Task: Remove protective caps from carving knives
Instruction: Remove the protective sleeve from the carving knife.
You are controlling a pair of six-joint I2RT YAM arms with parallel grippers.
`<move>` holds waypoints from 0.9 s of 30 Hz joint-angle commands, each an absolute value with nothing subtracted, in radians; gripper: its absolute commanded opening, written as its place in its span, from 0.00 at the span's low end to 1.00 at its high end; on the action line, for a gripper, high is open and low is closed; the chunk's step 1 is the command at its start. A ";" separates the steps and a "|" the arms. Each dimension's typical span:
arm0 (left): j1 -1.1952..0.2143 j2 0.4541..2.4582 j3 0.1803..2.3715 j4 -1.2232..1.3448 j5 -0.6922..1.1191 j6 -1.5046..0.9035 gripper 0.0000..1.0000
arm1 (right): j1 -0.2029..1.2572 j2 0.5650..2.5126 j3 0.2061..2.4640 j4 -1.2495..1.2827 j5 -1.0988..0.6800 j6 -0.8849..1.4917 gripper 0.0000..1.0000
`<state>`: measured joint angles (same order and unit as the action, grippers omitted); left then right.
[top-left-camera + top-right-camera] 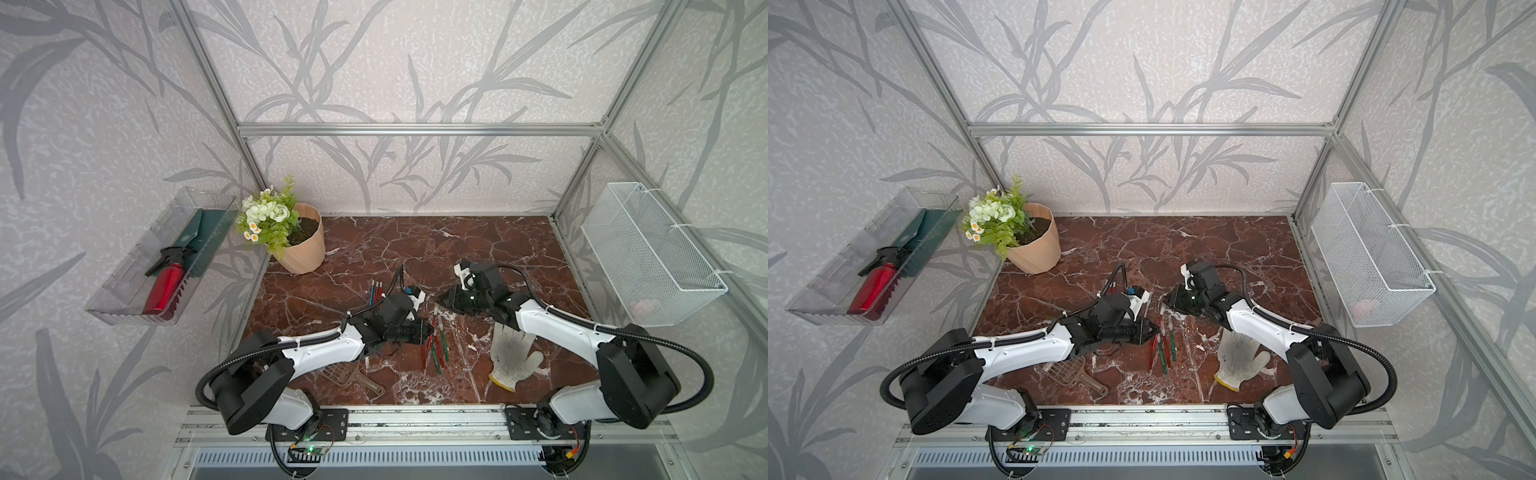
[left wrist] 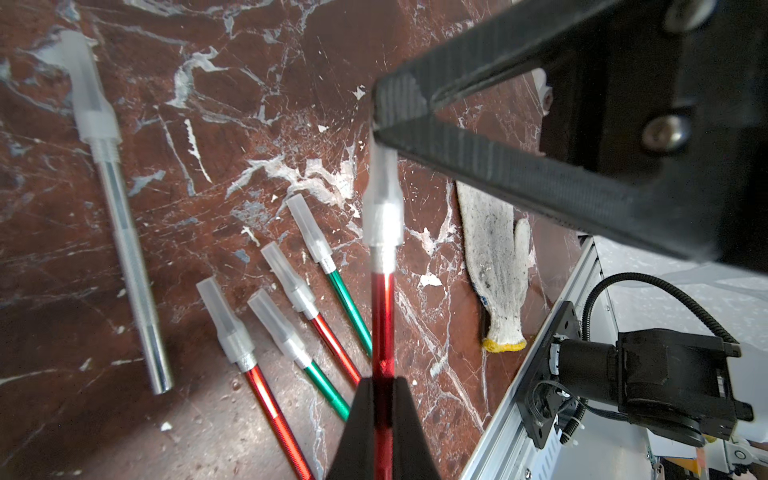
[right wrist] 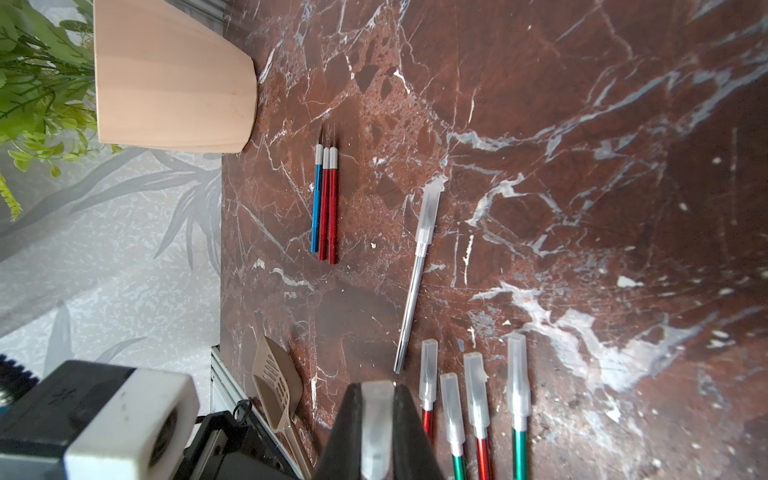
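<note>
**Item 1, held pair.** The left gripper (image 2: 382,384) is clenching the handle of a red carving knife (image 2: 382,316) at mid-table, just above the lying knives. The right gripper (image 3: 377,388) is pinching that knife's protective cap (image 2: 382,199) from the opposite end. This is probably so one arm is anchoring the knife while the other is pulling the cap straight off.

**Item 2, waiting stock.** Four capped knives (image 2: 276,326) are lying fanned beneath the held one, and a capped silver knife (image 2: 129,266) is lying just to their far side.

**Item 3, finished stock.** Three bare-tipped knives (image 3: 324,203) are lying side by side, farther off and to the left, apparently being kept apart from the capped ones.

**Item 4, containers.**
- The clear tray (image 1: 124,311) on the left wall is holding a red spray bottle (image 1: 164,286) and a green trowel (image 1: 208,232).
- The mesh basket (image 1: 623,232) on the right wall is holding something pale that I cannot identify.
- The pot (image 1: 305,249) at far left is holding soil and flowers.
</note>
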<state>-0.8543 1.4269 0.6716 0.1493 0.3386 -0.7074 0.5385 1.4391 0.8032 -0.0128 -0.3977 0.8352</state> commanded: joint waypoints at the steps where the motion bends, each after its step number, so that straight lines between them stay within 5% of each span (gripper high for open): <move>1: -0.861 1.427 0.676 0.107 0.377 -0.689 0.06 | 0.508 1.430 0.850 0.014 -0.356 0.813 0.12; 27: -0.862 1.440 0.695 0.087 0.389 -0.675 0.06 | 0.469 1.430 0.876 0.009 -0.364 0.805 0.10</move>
<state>-0.8505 1.4284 0.6857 0.1513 0.3382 -0.6891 0.5037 1.4391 0.8242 -0.0429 -0.4370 0.8185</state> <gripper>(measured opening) 0.082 0.135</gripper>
